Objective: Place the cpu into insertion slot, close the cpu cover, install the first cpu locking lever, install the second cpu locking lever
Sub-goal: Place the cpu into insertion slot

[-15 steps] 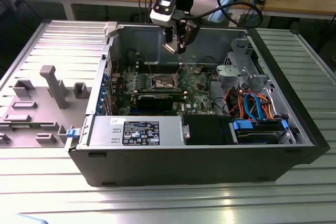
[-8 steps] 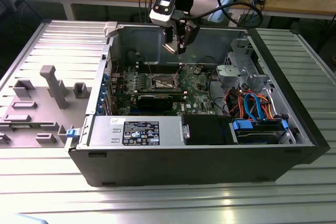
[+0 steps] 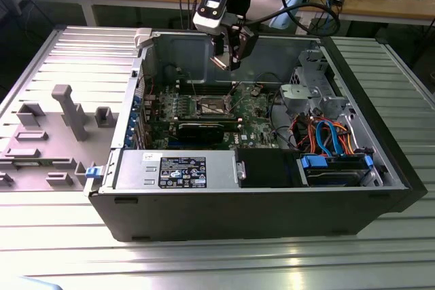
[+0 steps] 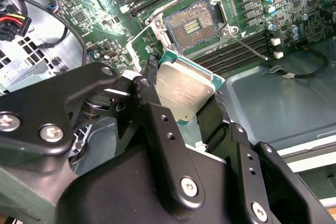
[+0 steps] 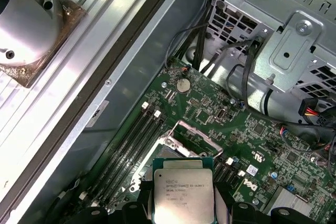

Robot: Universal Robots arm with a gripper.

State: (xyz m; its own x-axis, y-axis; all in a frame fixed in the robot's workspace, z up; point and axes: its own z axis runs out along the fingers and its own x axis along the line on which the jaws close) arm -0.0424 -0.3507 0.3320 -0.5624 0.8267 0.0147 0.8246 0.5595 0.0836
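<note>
My gripper hangs inside the open computer case, above the motherboard, shut on the cpu. The chip is a flat square with a silver-grey top and a green edge, and the black fingers clamp two opposite sides. In the first wrist view the cpu sits just in front of the insertion slot and hides most of it. In the second wrist view the insertion slot lies uncovered, its contact field in the open. The cpu cover stands lifted at the slot's edge. A thin wire lever sticks out beside the socket.
The case lies on its side on a ribbed metal table. A power supply and blue drive bays line the near wall. A drive cage with cables stands at the exterior view's right. Memory slots flank the socket.
</note>
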